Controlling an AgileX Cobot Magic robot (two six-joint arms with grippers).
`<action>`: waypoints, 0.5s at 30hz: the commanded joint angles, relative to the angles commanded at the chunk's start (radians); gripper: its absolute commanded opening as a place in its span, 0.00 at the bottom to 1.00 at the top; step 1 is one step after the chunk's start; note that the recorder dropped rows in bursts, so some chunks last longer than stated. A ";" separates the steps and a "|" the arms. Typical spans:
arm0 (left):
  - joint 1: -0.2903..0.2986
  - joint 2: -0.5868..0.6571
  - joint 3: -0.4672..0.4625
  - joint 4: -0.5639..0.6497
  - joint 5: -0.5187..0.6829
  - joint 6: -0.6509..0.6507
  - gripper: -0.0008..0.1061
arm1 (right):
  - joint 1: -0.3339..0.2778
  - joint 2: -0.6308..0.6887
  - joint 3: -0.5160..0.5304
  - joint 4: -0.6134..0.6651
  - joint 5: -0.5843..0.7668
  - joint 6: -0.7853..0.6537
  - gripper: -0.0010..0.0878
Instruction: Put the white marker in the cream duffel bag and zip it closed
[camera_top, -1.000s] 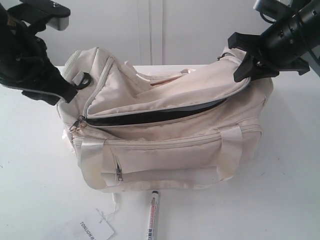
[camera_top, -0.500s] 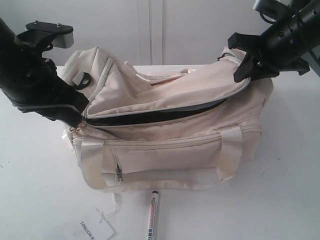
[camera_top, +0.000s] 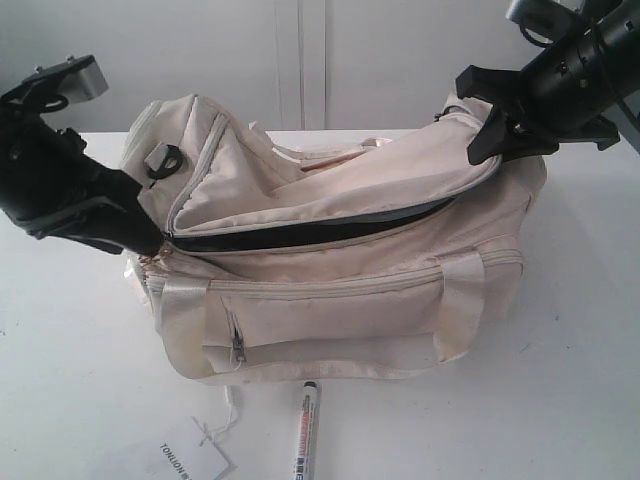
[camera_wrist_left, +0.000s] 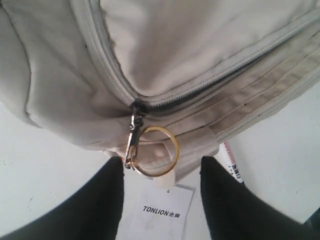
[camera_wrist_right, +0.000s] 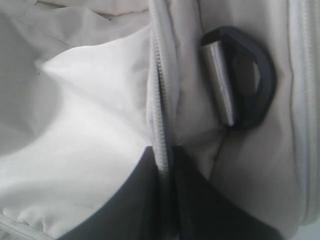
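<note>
The cream duffel bag (camera_top: 340, 300) lies on the white table with its top zip open, showing a dark gap (camera_top: 320, 235). The white marker (camera_top: 305, 437) lies on the table in front of the bag, outside it. My left gripper (camera_top: 150, 243) is at the bag's left end, open. In the left wrist view the gold ring zip pull (camera_wrist_left: 158, 151) hangs just ahead of the gap between the two fingers (camera_wrist_left: 100, 200), unclamped. My right gripper (camera_top: 487, 140) is shut on the zip edge of the bag's flap (camera_wrist_right: 161, 130), holding it raised at the right end.
A white paper tag (camera_top: 190, 462) on a string lies on the table left of the marker, printed TONLION (camera_wrist_left: 162, 210). A black strap ring (camera_wrist_right: 250, 80) sits beside the right gripper's hold. A white wall stands behind the table.
My left arm has swung down and in, bringing its gripper to the bag's left end at the zip pull. The right gripper, the bag and the marker have stayed put.
</note>
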 joint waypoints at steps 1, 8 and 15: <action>0.001 0.000 0.011 -0.009 -0.019 0.000 0.50 | 0.000 0.000 0.000 0.000 0.000 0.000 0.10; 0.001 0.022 0.031 -0.040 -0.069 0.005 0.50 | 0.000 0.000 0.000 0.000 0.000 0.000 0.10; 0.001 0.081 0.031 -0.160 -0.065 0.091 0.50 | 0.000 0.000 0.000 0.000 0.000 0.000 0.10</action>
